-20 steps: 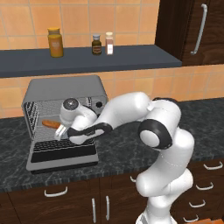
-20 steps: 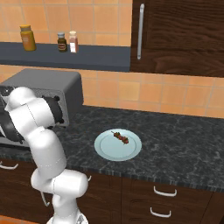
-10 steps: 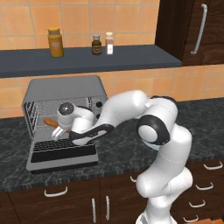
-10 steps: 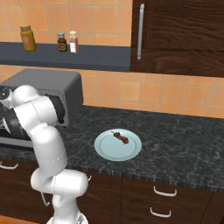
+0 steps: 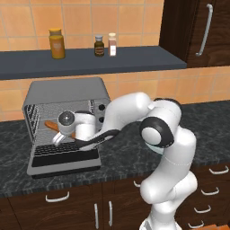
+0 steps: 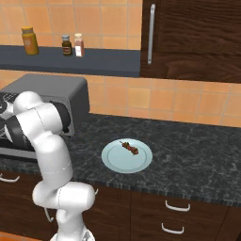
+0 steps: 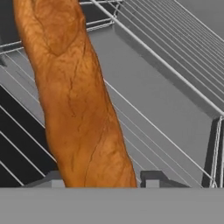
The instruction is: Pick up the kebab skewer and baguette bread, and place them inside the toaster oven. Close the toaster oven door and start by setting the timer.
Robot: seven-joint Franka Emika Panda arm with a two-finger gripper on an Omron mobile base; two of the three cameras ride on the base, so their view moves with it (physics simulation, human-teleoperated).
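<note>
gripper: the jaws are set partly apart, one dark tip on either side of the baguette bread; the loaf runs between them and appears to be clamped, though actual contact at the tips is cut off at the bottom of the hand view.
baguette bread: in the left base view its orange end is seen just left of the hand, inside the mouth of the toaster oven, above the wire rack; whether it is already resting on the wires cannot be told.
toaster oven door: folded down flat in front of the oven, the cavity left open.
step in hand: the loaf is judged to be at the point of delivery into the oven, the first of the two items.
next move: a setting down onto the rack is called for, with the whole loaf kept inside the cavity so the door can be shut later; then the jaws are to be spread and the hand drawn straight back out over the door.
kebab skewer: lying on the plate on the counter, well apart from the oven, not yet collected.
knobs: on the right front panel, timer judged not yet set.
</note>
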